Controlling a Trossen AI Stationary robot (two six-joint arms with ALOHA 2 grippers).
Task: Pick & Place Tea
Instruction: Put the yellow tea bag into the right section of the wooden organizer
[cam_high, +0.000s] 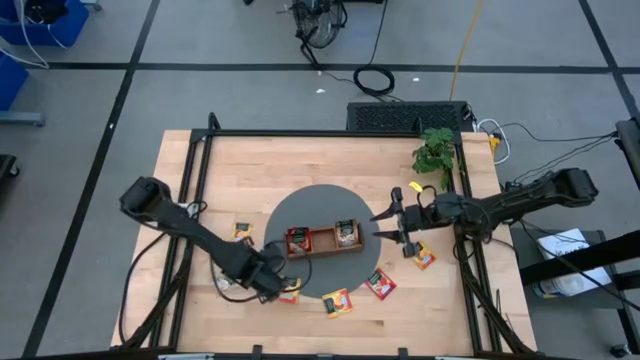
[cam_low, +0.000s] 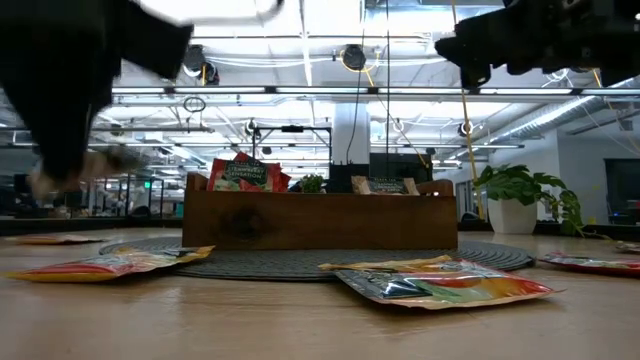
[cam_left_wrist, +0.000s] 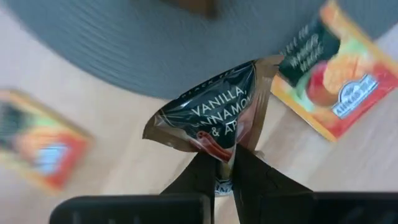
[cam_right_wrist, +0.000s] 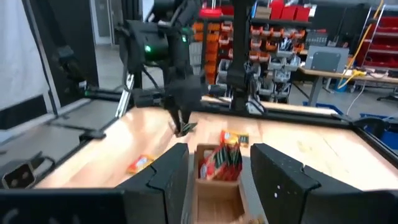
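Observation:
My left gripper (cam_high: 270, 279) hovers over the table's near left, just off the grey round mat (cam_high: 300, 205), shut on a dark tea packet (cam_left_wrist: 211, 115) printed with vanilla and cinnamon. The brown wooden tray (cam_high: 323, 240) stands on the mat, with red packets (cam_high: 298, 240) in its left compartment and a whitish one (cam_high: 346, 233) in its right. My right gripper (cam_high: 384, 225) hangs open and level just right of the tray, holding nothing. Other tea packets (cam_high: 337, 302) lie flat on the table. My left gripper pinches the dark packet between its two fingers at one edge (cam_left_wrist: 227, 157). The fingers come from above, pointing down. The packet is lifted clear of the table and is buckled where the fingers close on it.
Loose packets lie at the near side (cam_high: 381, 285), (cam_high: 290, 294), right of the mat (cam_high: 424, 257) and left of it (cam_high: 242, 231). A potted plant (cam_high: 435, 152) stands at the far right. A black frame (cam_high: 190, 180) runs along the table's edges.

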